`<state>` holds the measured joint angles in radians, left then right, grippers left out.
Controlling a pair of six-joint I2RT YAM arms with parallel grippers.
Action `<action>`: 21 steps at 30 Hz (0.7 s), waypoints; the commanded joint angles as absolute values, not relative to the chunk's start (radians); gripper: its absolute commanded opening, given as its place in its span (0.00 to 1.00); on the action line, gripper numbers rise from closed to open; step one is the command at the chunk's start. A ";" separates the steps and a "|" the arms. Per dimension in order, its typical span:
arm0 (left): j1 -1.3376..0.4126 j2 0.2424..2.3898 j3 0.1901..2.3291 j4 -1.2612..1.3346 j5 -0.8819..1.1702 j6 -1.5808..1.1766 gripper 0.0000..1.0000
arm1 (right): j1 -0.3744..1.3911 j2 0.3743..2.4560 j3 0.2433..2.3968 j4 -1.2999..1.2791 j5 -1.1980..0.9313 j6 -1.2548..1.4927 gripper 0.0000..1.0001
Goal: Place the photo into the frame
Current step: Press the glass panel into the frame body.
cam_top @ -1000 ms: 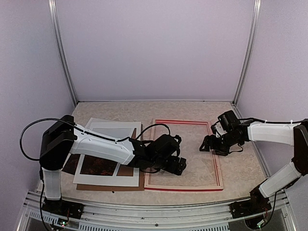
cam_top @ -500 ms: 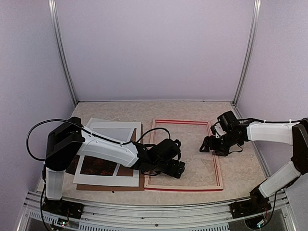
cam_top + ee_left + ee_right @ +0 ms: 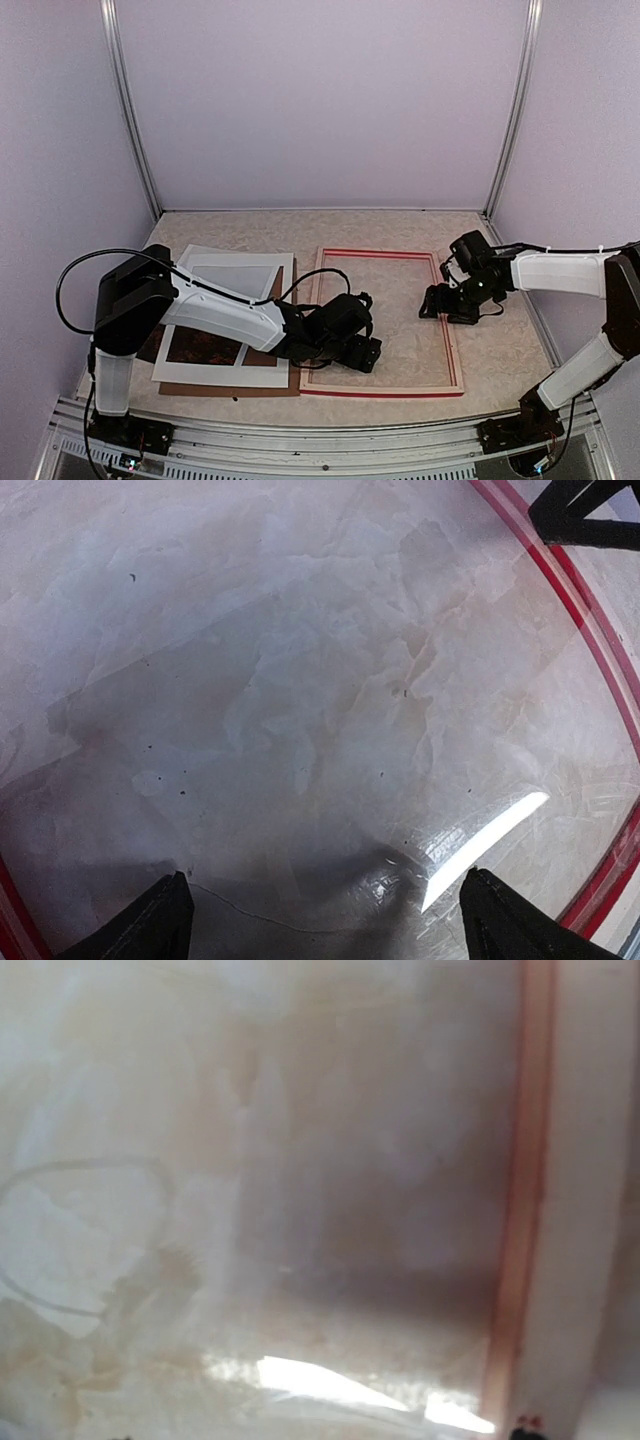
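The frame [image 3: 380,388] lies flat at the table's centre, its red edge outermost and a glossy clear pane inside it. My left gripper [image 3: 362,352] hangs over the pane near the frame's near-left corner. In the left wrist view it [image 3: 335,920] is open and empty, its fingertips [image 3: 160,925] far apart, with the red rail [image 3: 590,630] at the right. My right gripper [image 3: 442,303] is low at the frame's right rail; its blurred wrist view shows only pane and the rail [image 3: 525,1210], not the fingers. The photo [image 3: 205,345] shows dark red through the window of the white mat.
The white mat board [image 3: 225,375] lies left of the frame on a brown backing board [image 3: 270,387]. Purple walls and metal posts enclose the table. The left arm reaches across the mat. The right gripper's fingers [image 3: 585,515] show at the top right of the left wrist view.
My left gripper has shifted slightly toward the near-left inside the frame. The right gripper has barely moved.
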<state>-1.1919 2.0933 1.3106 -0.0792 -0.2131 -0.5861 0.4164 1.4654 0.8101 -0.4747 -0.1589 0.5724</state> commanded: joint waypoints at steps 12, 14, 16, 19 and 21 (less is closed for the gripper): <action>-1.188 2.085 1.262 -0.101 -0.235 -0.610 0.92 | 0.430 1.454 0.867 -0.522 -0.091 0.531 0.76; -1.186 2.079 1.262 -0.103 -0.239 -0.611 0.92 | 0.432 1.450 0.858 -0.508 -0.115 0.526 0.75; -1.186 2.074 1.264 -0.103 -0.241 -0.611 0.92 | 0.439 1.454 0.852 -0.499 -0.130 0.521 0.74; -1.185 2.068 1.268 -0.104 -0.245 -0.611 0.92 | 0.454 1.464 0.845 -0.482 -0.144 0.520 0.73; -1.185 2.065 1.269 -0.105 -0.247 -0.612 0.92 | 0.465 1.478 0.845 -0.472 -0.146 0.520 0.73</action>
<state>-1.1915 2.0861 1.2907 -0.0517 -0.2256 -0.5972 0.4366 1.4654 0.8543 -0.5034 -0.1211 0.5343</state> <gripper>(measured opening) 0.924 0.734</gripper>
